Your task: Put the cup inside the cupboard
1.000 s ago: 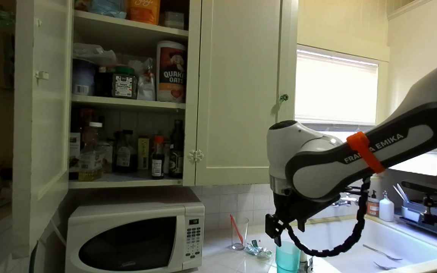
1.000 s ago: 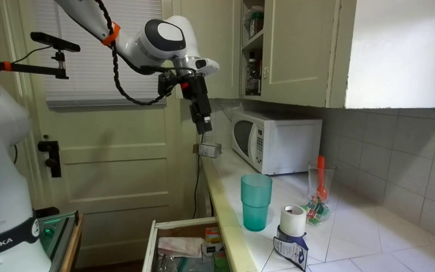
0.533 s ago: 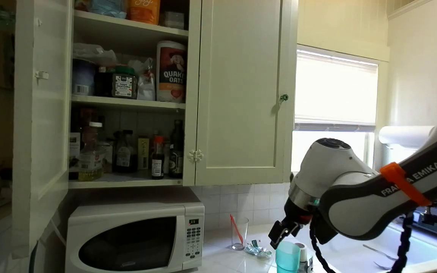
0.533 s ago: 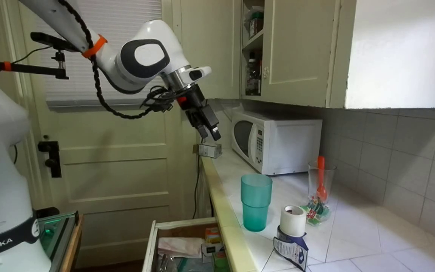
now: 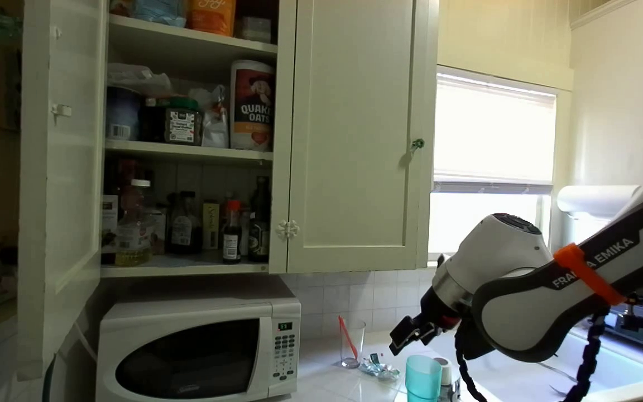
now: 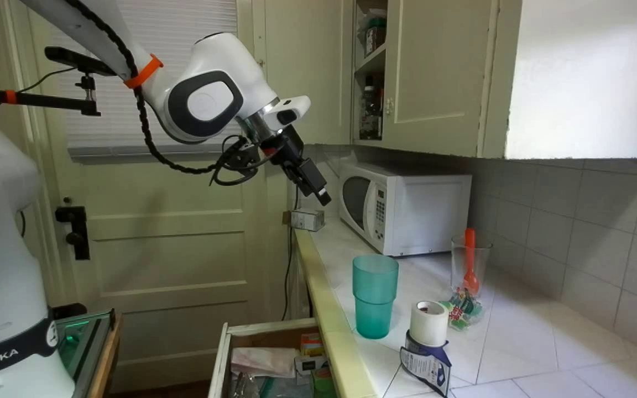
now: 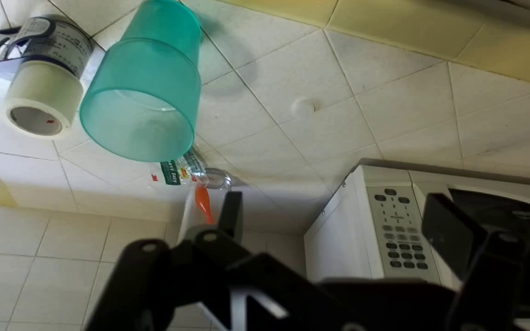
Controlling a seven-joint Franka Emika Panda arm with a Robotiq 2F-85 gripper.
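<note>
The teal cup point(image 5: 423, 378) stands upright on the counter; it also shows in an exterior view point(image 6: 375, 296) and at the upper left of the wrist view point(image 7: 154, 69). My gripper point(image 7: 338, 220) is open with nothing between its fingers, which frame the microwave. In both exterior views the gripper point(image 5: 409, 339) point(image 6: 318, 193) hangs tilted, higher than the cup and apart from it. The white cupboard point(image 5: 283, 139) is above the microwave. Its left door point(image 5: 70, 167) stands open and its right door point(image 5: 349, 134) is shut. Bottles, jars and boxes crowd its shelves.
A white microwave point(image 5: 198, 352) stands under the cupboard. A tape roll point(image 6: 429, 323) is close beside the cup. A clear glass with an orange spoon point(image 6: 470, 265) and a plastic packet point(image 6: 464, 309) stand near the wall. An open drawer point(image 6: 224, 359) juts out below the counter edge.
The arm has drawn back, and my gripper has turned from pointing down to slanting toward the counter. In the last half second it has dropped slightly. The cup and cupboard door have not moved.
</note>
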